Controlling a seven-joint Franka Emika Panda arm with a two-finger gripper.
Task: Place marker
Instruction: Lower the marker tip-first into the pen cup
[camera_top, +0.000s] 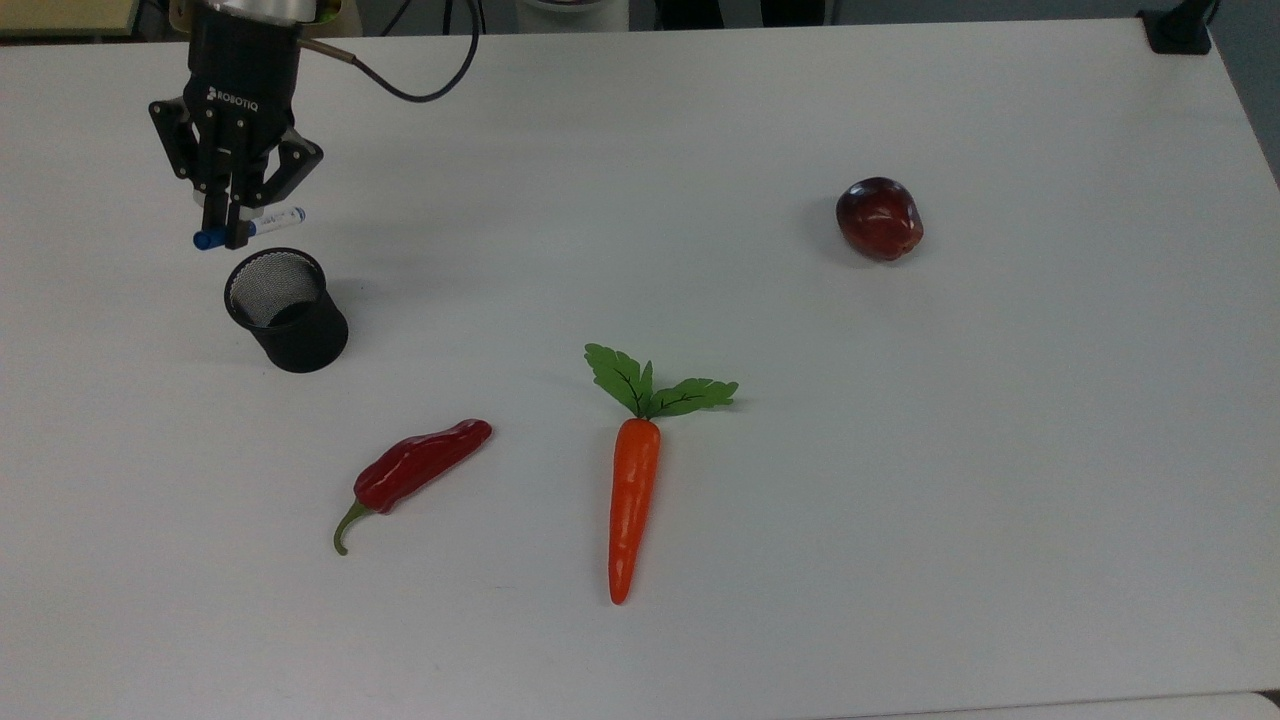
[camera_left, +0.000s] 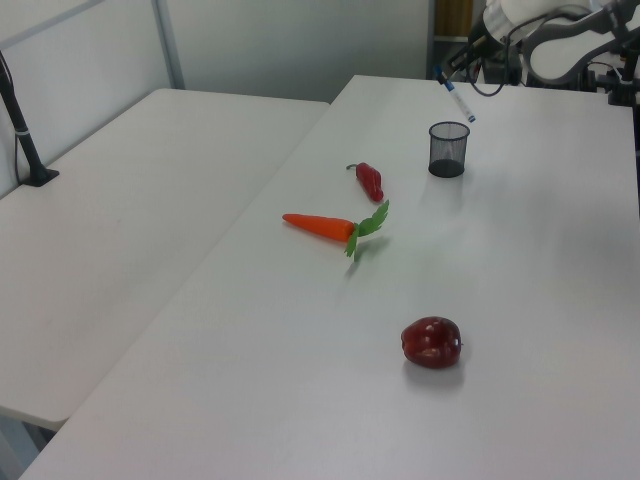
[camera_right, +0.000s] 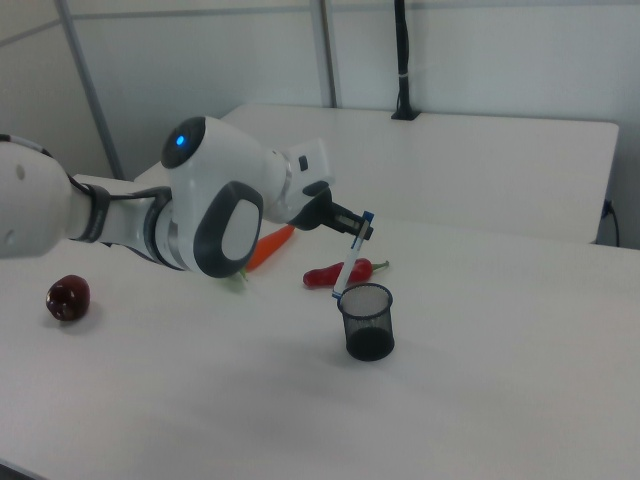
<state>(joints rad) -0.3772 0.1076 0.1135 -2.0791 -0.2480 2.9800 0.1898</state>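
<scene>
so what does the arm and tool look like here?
The arm has glossy white rounded shells with dark grey joint covers and a blue light on one joint. The tool is black, with linkage fingers and white ROBOTIQ lettering on its body. A black cable loops from it toward the top view's upper edge.
</scene>
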